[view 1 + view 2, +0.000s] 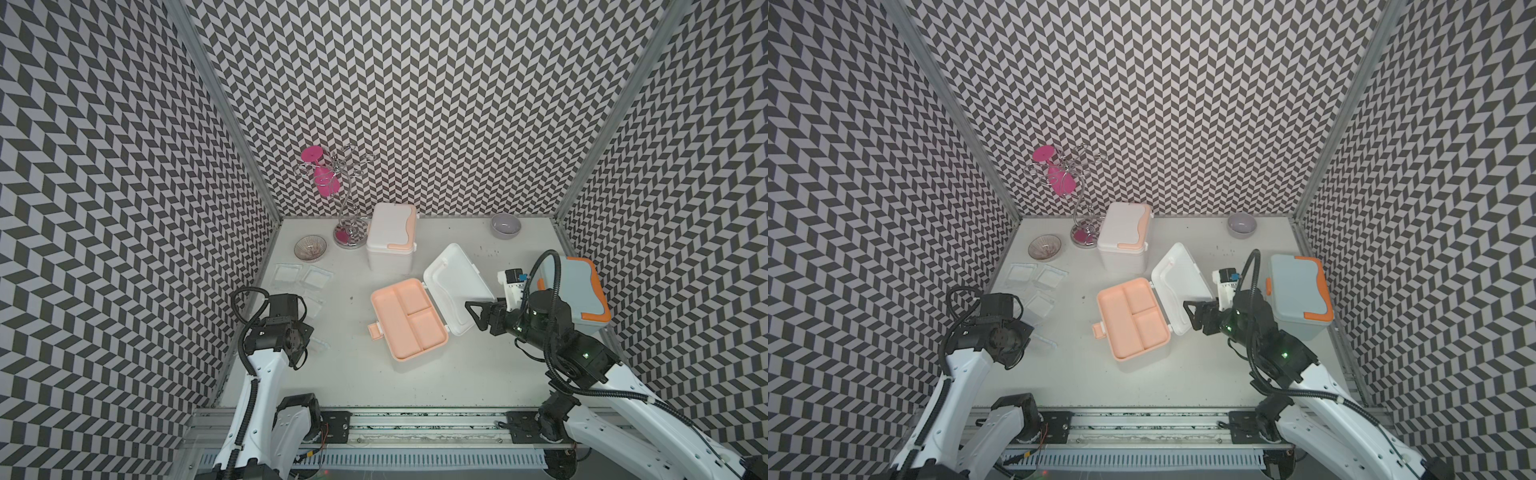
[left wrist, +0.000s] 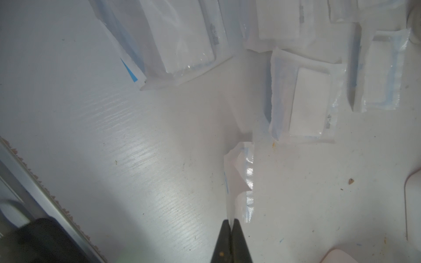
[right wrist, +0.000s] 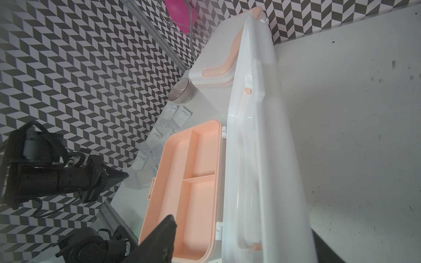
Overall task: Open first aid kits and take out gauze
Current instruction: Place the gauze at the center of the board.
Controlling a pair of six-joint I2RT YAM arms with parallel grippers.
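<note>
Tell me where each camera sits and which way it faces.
Top views: high at the front, looking down on the table; left arm and right arm show.
Left wrist: on the left arm, looking down past shut fingers pinching gauze.
Right wrist: on the right arm, looking across the open kit toward the left arm; both fingers show.
Shared: the open kit, in right wrist and top views.

My left end effector is shut tight, low over the table; my right end effector is open, turned sideways.
</note>
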